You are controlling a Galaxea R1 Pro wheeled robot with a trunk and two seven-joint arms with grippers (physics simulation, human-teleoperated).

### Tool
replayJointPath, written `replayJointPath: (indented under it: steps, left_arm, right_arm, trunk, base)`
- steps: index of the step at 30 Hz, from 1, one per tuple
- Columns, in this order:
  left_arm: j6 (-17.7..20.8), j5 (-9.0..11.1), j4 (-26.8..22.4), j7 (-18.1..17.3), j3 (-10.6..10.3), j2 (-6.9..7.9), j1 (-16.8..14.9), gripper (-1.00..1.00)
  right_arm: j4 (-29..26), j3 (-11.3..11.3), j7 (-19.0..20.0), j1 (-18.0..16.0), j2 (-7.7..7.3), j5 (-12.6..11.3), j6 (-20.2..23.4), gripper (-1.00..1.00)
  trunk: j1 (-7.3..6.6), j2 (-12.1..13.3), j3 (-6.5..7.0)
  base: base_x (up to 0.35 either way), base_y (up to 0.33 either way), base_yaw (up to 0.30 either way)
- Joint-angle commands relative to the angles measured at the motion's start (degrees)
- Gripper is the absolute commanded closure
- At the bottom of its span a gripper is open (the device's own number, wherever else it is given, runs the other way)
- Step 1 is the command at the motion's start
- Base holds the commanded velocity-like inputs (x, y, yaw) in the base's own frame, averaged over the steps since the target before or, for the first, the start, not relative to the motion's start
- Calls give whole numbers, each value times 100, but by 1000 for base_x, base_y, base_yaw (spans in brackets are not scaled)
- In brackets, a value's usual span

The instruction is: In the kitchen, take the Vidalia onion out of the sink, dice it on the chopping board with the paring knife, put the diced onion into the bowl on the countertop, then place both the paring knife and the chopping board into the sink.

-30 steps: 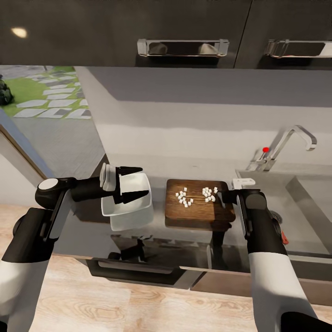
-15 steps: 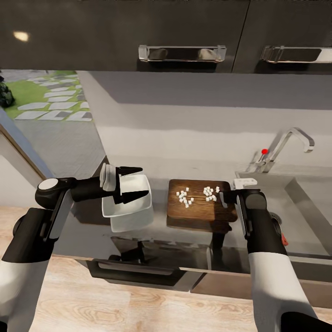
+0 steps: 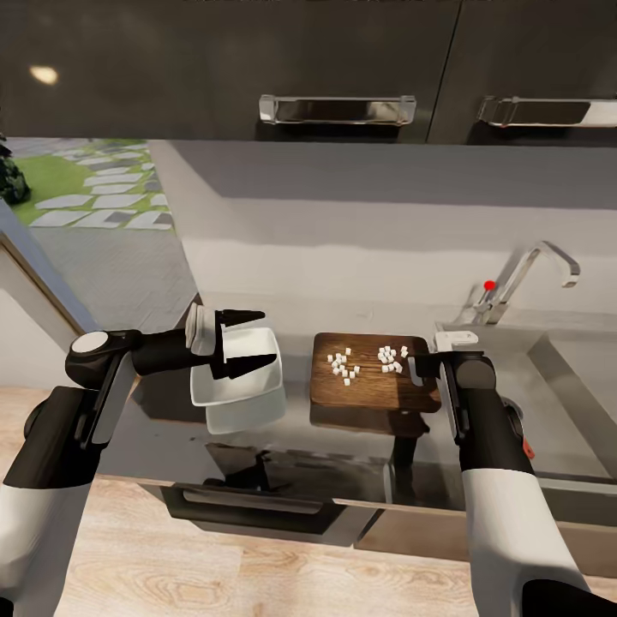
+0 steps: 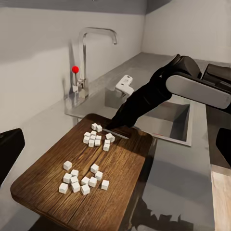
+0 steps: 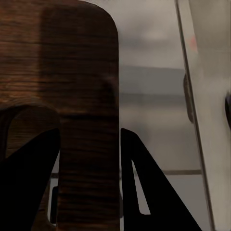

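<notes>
The dark wooden chopping board (image 3: 377, 396) is held up off the countertop (image 3: 163, 428) with two clusters of white diced onion (image 3: 344, 366) on it, also seen in the left wrist view as diced onion (image 4: 82, 180). My right gripper (image 3: 417, 364) grips the board by its end nearest the sink (image 3: 591, 377). One of its fingers (image 5: 29, 163) is in the board's handle slot and the other is past the edge. A thin sliver (image 4: 122, 134) lies at its tips; I cannot tell if it is the paring knife. My left gripper (image 3: 242, 341) hovers open and empty over the white bowl (image 3: 244, 390).
The chrome tap (image 3: 536, 266) with its red knob (image 3: 489, 284) rises behind the sink. Black upper cabinets with chrome handles (image 3: 337, 109) hang overhead. An oven handle (image 3: 248, 506) sits below the counter's front edge. A glass door (image 3: 77, 223) at the left looks onto a garden.
The room in the head view has shifted slightly as my body moved. Both arms, the board and the onion pieces keep their places in the view.
</notes>
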Motion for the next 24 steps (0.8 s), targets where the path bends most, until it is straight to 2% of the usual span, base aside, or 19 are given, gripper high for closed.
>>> replayJointPath:
  steps: [1,24]
  left_arm:
    - [57,36,0,0,-8,5,-5,-100]
    - [57,36,0,0,-9,5,-6,-100]
  right_arm:
    - [-6,-13,63,-6,6,55,20,100]
    - [-6,-13,63,-4,6,55,19,100]
  trunk:
    - [4,-11,-5]
    - [4,-11,163]
  base:
    - [0,0,0]
    - [0,0,0]
